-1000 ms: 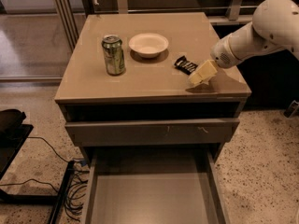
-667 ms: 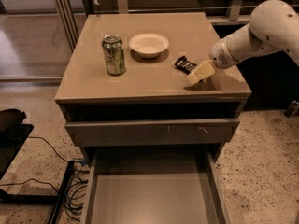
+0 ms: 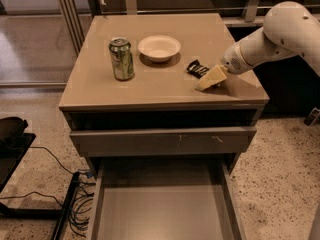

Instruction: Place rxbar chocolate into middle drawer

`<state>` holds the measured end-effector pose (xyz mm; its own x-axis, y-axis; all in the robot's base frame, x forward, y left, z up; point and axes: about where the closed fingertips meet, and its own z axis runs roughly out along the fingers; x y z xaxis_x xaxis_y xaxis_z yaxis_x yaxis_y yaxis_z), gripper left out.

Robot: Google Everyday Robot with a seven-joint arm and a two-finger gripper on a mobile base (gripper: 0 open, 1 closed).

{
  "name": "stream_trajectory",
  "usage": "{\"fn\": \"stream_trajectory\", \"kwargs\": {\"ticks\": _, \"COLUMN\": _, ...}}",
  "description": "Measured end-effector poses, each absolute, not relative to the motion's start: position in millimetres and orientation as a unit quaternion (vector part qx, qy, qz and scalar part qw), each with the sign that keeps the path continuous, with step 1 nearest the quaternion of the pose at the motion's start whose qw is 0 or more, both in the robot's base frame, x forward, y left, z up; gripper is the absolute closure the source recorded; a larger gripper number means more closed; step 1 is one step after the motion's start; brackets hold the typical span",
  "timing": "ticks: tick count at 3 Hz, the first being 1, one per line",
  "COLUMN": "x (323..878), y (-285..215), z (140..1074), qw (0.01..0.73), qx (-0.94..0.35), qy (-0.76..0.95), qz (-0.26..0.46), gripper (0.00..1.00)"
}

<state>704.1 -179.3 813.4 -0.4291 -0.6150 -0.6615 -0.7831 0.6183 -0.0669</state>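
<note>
The rxbar chocolate [image 3: 197,68], a small flat black wrapper with white lettering, lies on the cabinet top [image 3: 165,86], right of the middle. My gripper [image 3: 210,78] with its cream-coloured tip comes in low from the right. It is just in front and to the right of the bar, at its near end, and I cannot tell whether they touch. The middle drawer [image 3: 162,209] is pulled out wide below, and its smooth grey floor is bare.
A green can [image 3: 121,58] stands upright at the left of the top. A white bowl [image 3: 159,47] sits behind the middle. The drawer above [image 3: 162,140], with small white scuffs on its front, is out only a little. Cables [image 3: 75,209] lie on the floor at the left.
</note>
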Motion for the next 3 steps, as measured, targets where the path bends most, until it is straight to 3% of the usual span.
{"fn": "stream_trajectory", "kwargs": {"ticks": 3, "x": 704.1, "y": -179.3, "z": 813.3, "qw": 0.332, "qx": -0.418, "qy": 0.836, "qz": 0.126, "gripper": 0.88}}
